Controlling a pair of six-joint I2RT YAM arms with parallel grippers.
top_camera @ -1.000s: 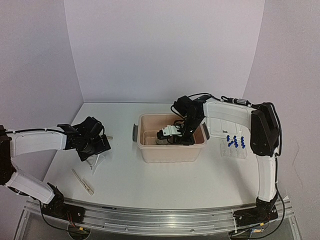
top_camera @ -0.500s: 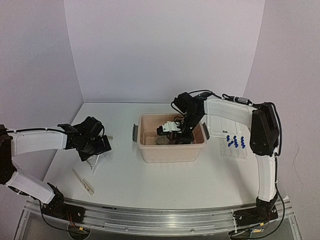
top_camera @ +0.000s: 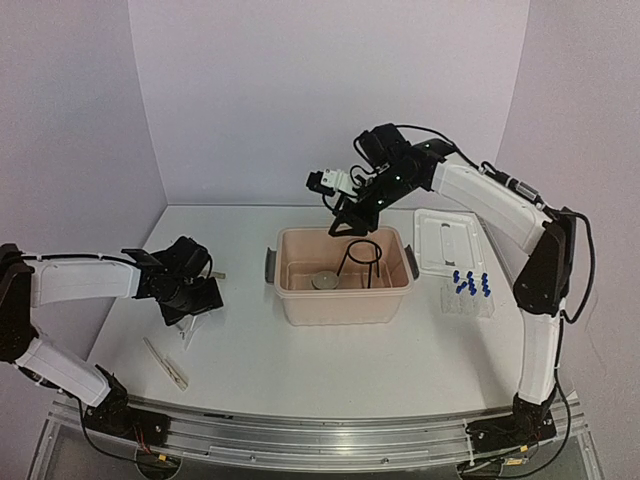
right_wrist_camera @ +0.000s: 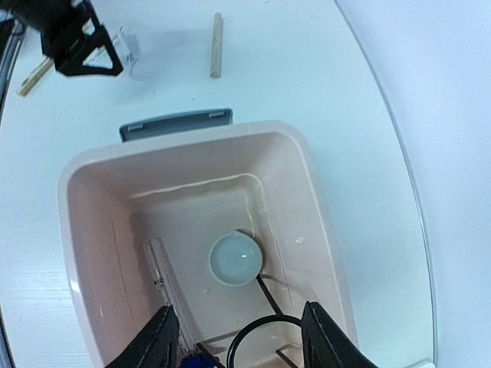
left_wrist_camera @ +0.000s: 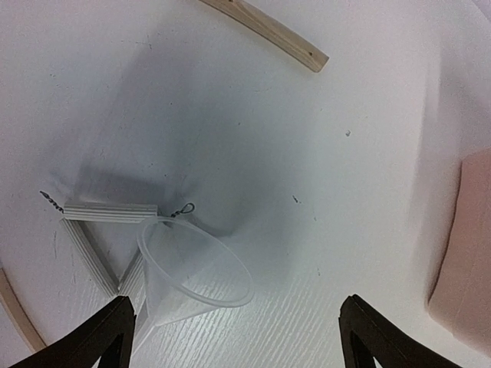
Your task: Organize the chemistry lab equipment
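Hovering left jaws wide and empty over clear plastic funnel point(left_wrist_camera: 196, 272), lying sideways on white surface point(left_wrist_camera: 307, 115). Likely light, thin-walled, slippery: pinching across rim looking best. Holding right jaws parted, empty, above beige plastic tub point(right_wrist_camera: 192, 161).

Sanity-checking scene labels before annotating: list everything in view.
beige tub: one, beige, table centre
black wire ring stand: one, black, standing in the tub
round disc: one, pale grey, tub floor
clear rod: one, clear, tub floor
white lid: one, white, right of the tub
tube rack: one, clear, in front of the lid
blue-capped tubes: several, clear, in the rack
clear funnel: one, clear, left side
ridged triangle: one, white, beside the funnel
wooden clamp: one, wood, front left
wooden stick: one, wood, left of the tub
left gripper: open, over the funnel
right gripper: open, empty, above the tub
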